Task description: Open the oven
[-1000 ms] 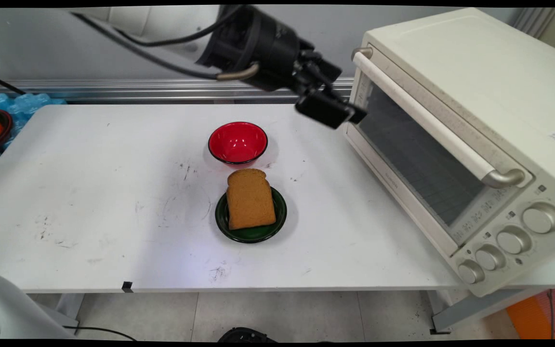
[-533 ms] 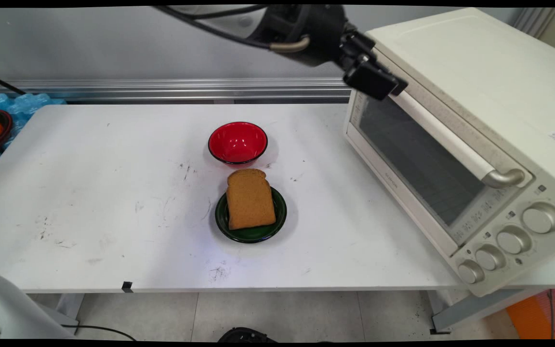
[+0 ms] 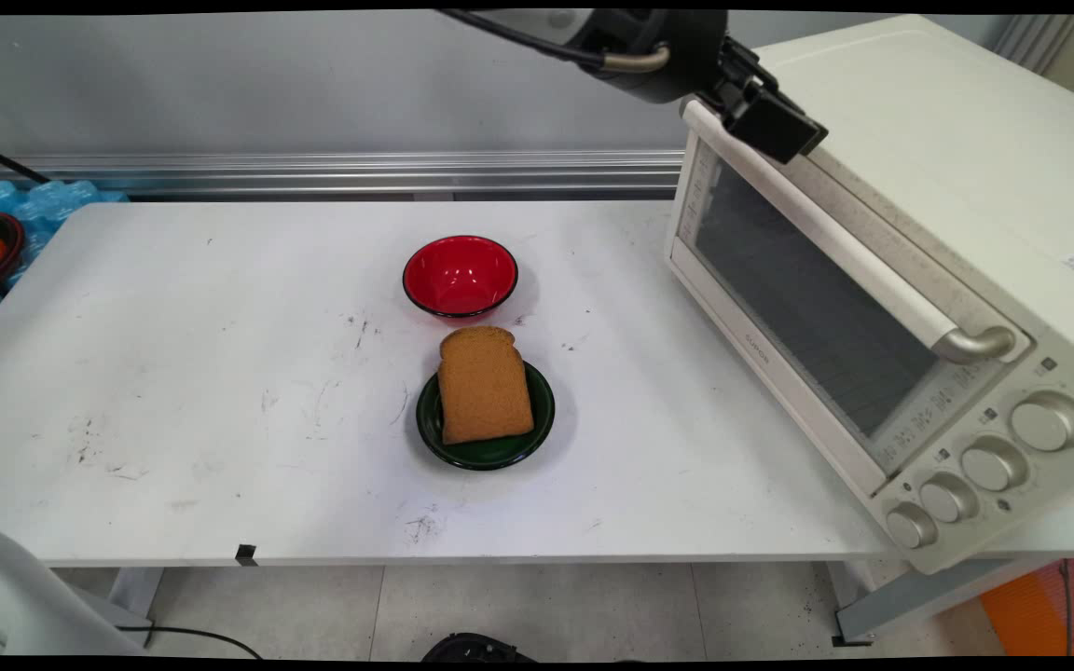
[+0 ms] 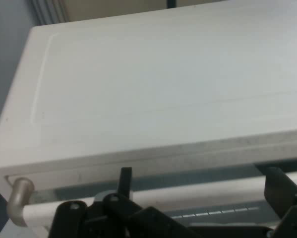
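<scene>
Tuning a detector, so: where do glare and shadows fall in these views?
Main view: glints inside the red bowl; soft shadows right of bowl and plate on the table. Hand view: oven top evenly lit, no glare.

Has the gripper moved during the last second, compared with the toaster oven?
Yes. The gripper went up and to the right in the main view, from beside the toaster oven door's upper left to above the upper-left end of the door handle.

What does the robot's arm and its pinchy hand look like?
The end effector is black and blocky, with jointed linkage bars and two flat fingers. Behind it sits a round black wrist with a grey metal loop. Black cables run along the arm, whose shell is white.
</scene>
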{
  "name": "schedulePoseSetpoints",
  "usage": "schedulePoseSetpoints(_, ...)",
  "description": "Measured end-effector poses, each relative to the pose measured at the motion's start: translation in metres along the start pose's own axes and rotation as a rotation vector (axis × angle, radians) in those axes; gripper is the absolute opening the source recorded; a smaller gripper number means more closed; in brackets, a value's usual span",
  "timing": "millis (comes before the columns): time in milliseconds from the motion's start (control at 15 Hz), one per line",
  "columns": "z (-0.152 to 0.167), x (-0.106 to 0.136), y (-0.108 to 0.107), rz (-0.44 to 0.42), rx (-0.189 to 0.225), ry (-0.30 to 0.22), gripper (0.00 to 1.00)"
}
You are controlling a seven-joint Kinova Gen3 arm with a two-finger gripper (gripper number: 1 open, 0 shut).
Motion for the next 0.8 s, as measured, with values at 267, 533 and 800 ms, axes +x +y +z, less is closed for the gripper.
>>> schedulePoseSetpoints(267,0.025,0.008,-0.003,-0.033,0.031,-0.022,1.0)
schedulePoseSetpoints(533,0.048,0.012,-0.005,-0.083,0.052,-0.049,1.0)
schedulePoseSetpoints(800,0.065,0.012,-0.006,-0.117,0.065,-0.081,1.0)
